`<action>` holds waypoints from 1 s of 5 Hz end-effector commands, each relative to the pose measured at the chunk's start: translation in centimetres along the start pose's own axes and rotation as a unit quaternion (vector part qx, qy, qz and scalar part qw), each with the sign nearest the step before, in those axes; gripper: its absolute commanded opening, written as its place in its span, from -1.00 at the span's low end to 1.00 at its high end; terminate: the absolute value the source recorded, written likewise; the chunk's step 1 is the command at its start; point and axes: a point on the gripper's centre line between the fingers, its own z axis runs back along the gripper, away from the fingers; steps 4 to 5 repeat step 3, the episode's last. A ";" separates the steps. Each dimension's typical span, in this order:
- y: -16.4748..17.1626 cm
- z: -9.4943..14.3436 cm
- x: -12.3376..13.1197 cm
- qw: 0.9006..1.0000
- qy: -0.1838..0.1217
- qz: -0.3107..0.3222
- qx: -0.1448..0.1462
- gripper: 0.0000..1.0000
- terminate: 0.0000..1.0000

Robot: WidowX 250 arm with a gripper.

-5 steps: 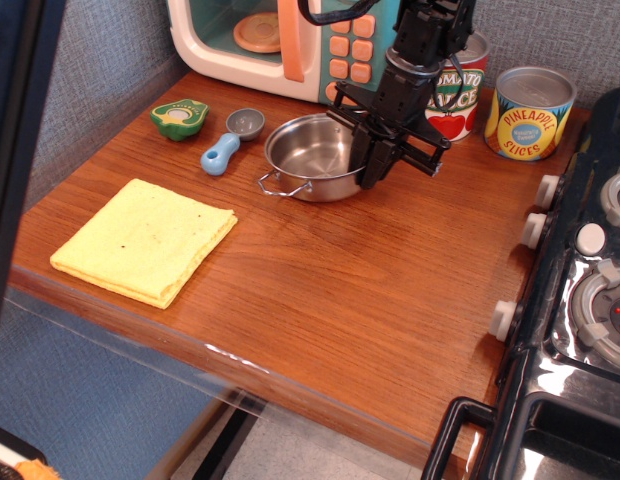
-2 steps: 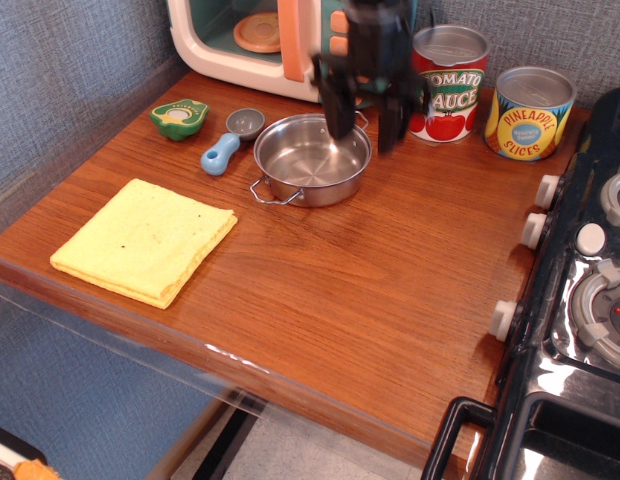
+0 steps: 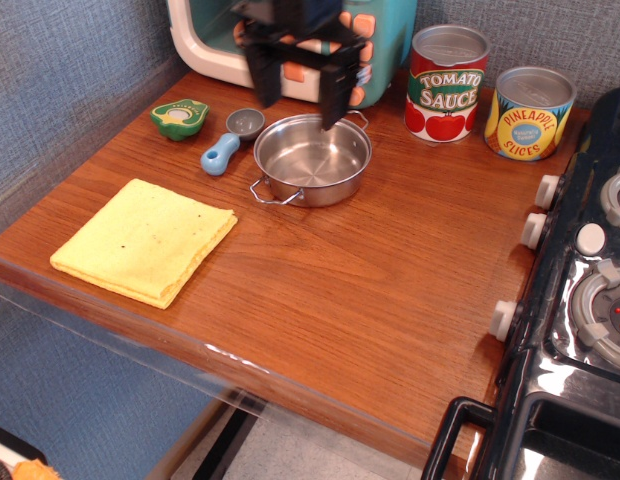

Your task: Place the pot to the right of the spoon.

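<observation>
The shiny steel pot (image 3: 312, 160) sits upright on the wooden counter, just right of the spoon (image 3: 231, 139), which has a light-blue handle and a grey bowl. A small gap separates them. My gripper (image 3: 298, 98) hangs above the pot's far rim, in front of the toy microwave. Its two black fingers are spread wide and hold nothing. The pot's wire handles show at its front left and back right.
A green toy (image 3: 179, 117) lies left of the spoon. A yellow cloth (image 3: 143, 239) lies at the front left. A tomato sauce can (image 3: 447, 82) and a pineapple can (image 3: 530, 112) stand at the back right. The toy microwave (image 3: 230, 40) is behind. A stove (image 3: 590, 290) fills the right edge.
My gripper has let go of the pot, risen, and moved left and back towards the microwave. The pot has shifted slightly left and now rests still.
</observation>
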 end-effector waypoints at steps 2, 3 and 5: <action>2.3 1.4 -2.6 1.000 -0.015 0.007 0.010 1.00 -1.00; 2.3 1.4 -2.6 1.000 -0.015 0.007 0.010 1.00 1.00; 2.3 1.4 -2.6 1.000 -0.015 0.007 0.010 1.00 1.00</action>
